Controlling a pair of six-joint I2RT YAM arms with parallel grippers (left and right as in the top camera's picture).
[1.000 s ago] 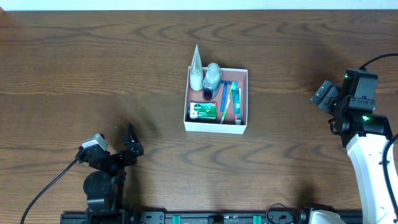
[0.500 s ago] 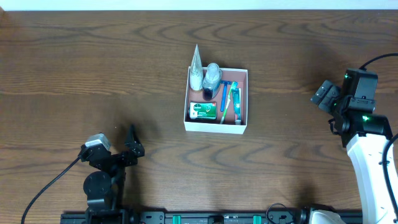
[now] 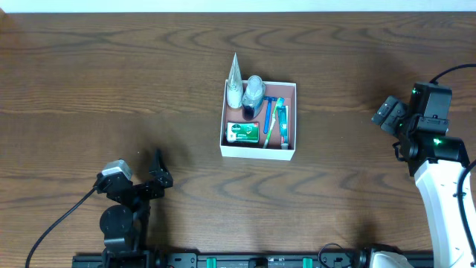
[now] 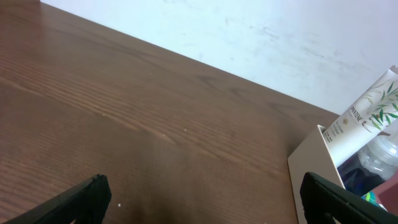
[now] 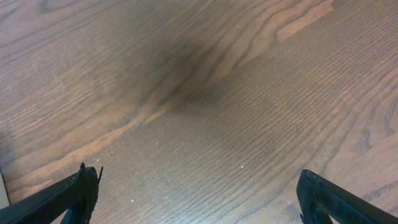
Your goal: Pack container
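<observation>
The container (image 3: 291, 119) is a square white-walled box with a reddish-brown inside, at mid-table. In it are a white tube (image 3: 234, 83) standing upright, a clear bottle (image 3: 254, 91), a green soap box (image 3: 243, 132), a toothbrush (image 3: 282, 123) and a blue razor (image 3: 268, 115). My left gripper (image 3: 140, 168) is open and empty at the front left, far from the box; its wrist view shows the box's corner (image 4: 314, 171) and the tube (image 4: 364, 115). My right gripper (image 3: 387, 115) is open and empty over bare wood right of the box.
The wooden table (image 3: 111, 74) spreads around the box. The right arm's white body (image 3: 446, 193) stands at the front right. A white wall (image 4: 249, 31) lies beyond the table's far edge.
My left gripper has stayed in place. The right arm and the box's contents have not moved.
</observation>
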